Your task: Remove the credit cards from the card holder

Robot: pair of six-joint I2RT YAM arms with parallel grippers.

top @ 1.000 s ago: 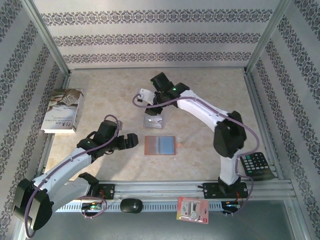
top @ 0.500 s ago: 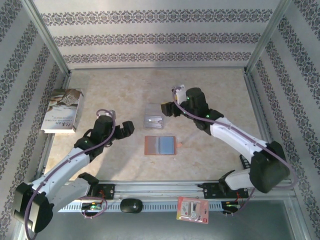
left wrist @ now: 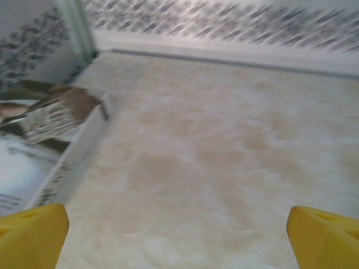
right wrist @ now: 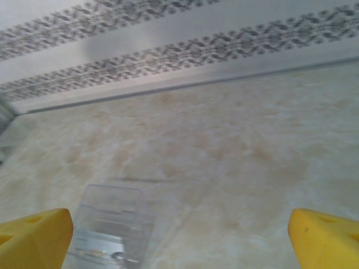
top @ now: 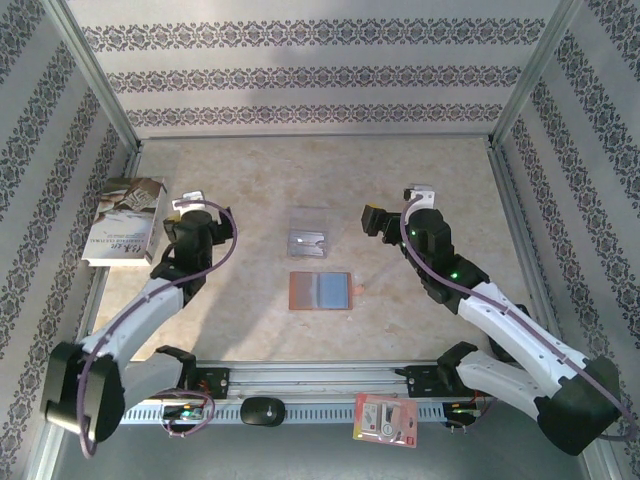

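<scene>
**Card holder open on the worktop, both arms empty**

The card holder (top: pixel 321 291) lay flat and open in the middle of the worktop (top: pixel 420 180), orange-brown border up and grey-blue lining showing. Just beyond it sat a clear plastic sleeve (top: pixel 300 218) with what looked like one pale credit card (top: pixel 309 243) lying on it, apart from the holder. A thin sliver (top: pixel 358 291) lay close to the holder's right edge, too small to name.

The left fingers (left wrist: pixel 33 232) were spread wide over bare surface near the book (top: pixel 125 222), gripping nothing. The right fingers (right wrist: pixel 33 232) were spread just as wide and empty, with the sleeve in front of them.

At least one card seemed to be out. From above I could not tell whether the pockets held more, so the task read as partly done, perhaps nearly done.

The worktop was a mottled beige, marble-like sheet. It was boxed in by aluminium posts and walls papered in grey patterned bands. A calculator (top: pixel 515 330) sat at the right edge, and a red-and-white packet (top: pixel 385 420) and a small black object (top: pixel 263 410) lay by the near rail.
</scene>
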